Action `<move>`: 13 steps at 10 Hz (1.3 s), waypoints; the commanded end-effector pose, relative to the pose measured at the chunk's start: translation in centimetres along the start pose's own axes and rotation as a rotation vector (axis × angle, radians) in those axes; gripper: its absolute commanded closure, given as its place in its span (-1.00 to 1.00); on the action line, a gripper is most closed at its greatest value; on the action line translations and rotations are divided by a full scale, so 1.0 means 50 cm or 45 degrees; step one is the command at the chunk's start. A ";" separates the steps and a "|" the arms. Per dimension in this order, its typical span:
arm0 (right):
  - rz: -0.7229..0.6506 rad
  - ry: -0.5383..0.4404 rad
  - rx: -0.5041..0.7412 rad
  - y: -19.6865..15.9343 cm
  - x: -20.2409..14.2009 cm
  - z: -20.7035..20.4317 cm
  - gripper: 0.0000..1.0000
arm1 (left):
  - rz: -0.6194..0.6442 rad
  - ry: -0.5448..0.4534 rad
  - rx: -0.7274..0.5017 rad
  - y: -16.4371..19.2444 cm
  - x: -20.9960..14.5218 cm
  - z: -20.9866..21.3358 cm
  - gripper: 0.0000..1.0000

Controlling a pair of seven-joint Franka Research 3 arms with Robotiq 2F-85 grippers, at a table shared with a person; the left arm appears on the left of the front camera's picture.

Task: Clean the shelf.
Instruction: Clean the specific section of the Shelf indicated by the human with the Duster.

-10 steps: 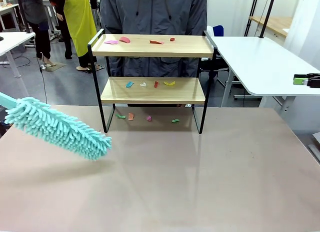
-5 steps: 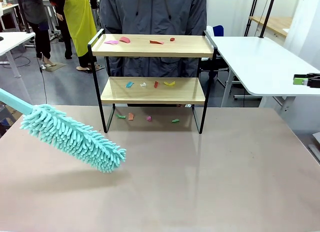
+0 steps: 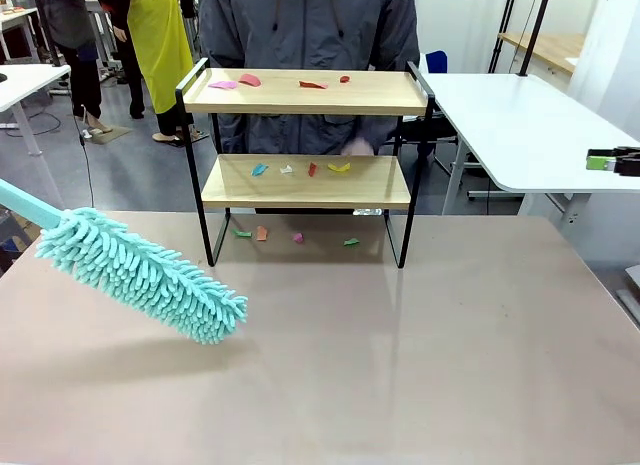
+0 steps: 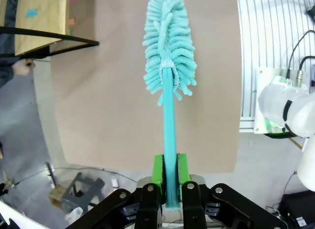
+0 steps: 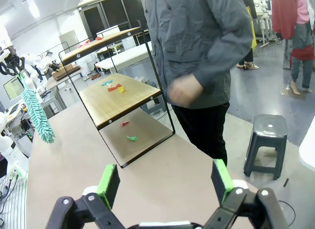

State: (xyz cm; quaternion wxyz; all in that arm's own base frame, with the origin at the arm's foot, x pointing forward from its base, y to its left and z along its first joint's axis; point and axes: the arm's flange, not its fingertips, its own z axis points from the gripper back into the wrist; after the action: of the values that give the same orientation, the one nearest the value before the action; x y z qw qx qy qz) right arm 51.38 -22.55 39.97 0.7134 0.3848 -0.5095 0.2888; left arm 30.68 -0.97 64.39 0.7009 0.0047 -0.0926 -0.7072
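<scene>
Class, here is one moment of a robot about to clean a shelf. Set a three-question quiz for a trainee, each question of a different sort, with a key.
1. True or false: the left end effector is shut on the handle of the teal duster.
2. Where do the coloured scraps lie? A) top board only. B) both boards of the shelf and the table beneath it. C) lower board only.
3. Fill in: the jaws of the right end effector stand ____.

Key: 1 true; 2 B; 3 open.

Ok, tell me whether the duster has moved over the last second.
Yes. The duster has shifted right across the front view, its tip now farther from the shelf's left front leg.
</scene>
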 end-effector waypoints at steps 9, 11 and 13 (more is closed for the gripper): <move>0.007 0.002 -0.005 0.002 0.005 -0.003 -1.00 | -0.024 0.007 0.013 0.000 -0.003 0.004 0.72; 0.007 0.002 -0.005 0.002 0.005 -0.003 -1.00 | -0.024 0.007 0.013 0.000 -0.003 0.004 0.72; 0.007 0.002 -0.005 0.002 0.005 -0.003 -1.00 | -0.024 0.007 0.013 0.000 -0.003 0.004 0.72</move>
State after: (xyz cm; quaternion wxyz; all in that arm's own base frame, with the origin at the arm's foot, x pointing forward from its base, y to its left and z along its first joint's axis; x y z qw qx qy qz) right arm 51.38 -22.55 39.97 0.7134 0.3848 -0.5095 0.2888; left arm 30.68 -0.98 64.39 0.7008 0.0048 -0.0926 -0.7073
